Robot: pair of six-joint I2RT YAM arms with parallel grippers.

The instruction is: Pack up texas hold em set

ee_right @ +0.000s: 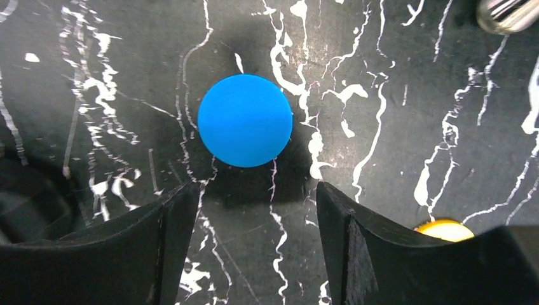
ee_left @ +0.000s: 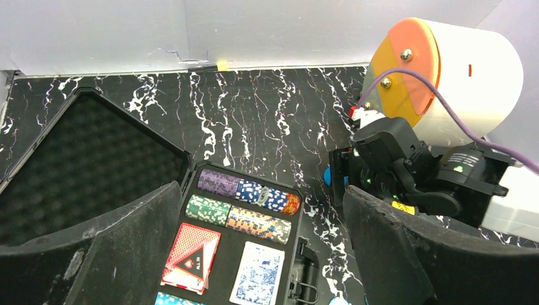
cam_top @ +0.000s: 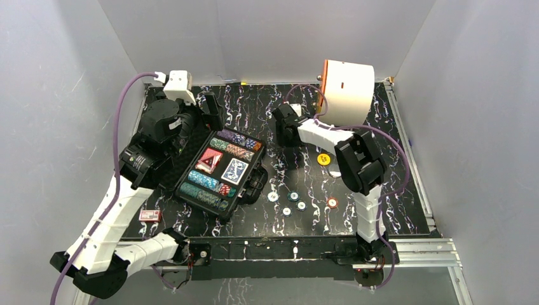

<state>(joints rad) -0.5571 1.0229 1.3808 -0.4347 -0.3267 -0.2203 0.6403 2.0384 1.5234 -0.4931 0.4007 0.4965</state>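
The black case (cam_top: 252, 182) lies open at centre left, its foam-lined lid (ee_left: 82, 159) folded back. Rows of multicoloured chips (ee_left: 248, 203), a red deck (ee_left: 191, 257) and a blue deck (ee_left: 257, 273) sit in its tray. Several loose chips (cam_top: 293, 197) lie on the table right of the case. A blue round button (ee_right: 245, 120) lies flat just ahead of my open, empty right gripper (ee_right: 254, 190), which hovers low above the table. A yellow button (cam_top: 324, 159) lies beside it. My left gripper (ee_left: 262, 190) is open and empty above the case's far end.
A large white cylinder with an orange face (cam_top: 346, 89) stands at the back right, behind the right arm. A small red packet (cam_top: 150, 215) lies near the front left. White walls close in the black marbled table (cam_top: 407, 178).
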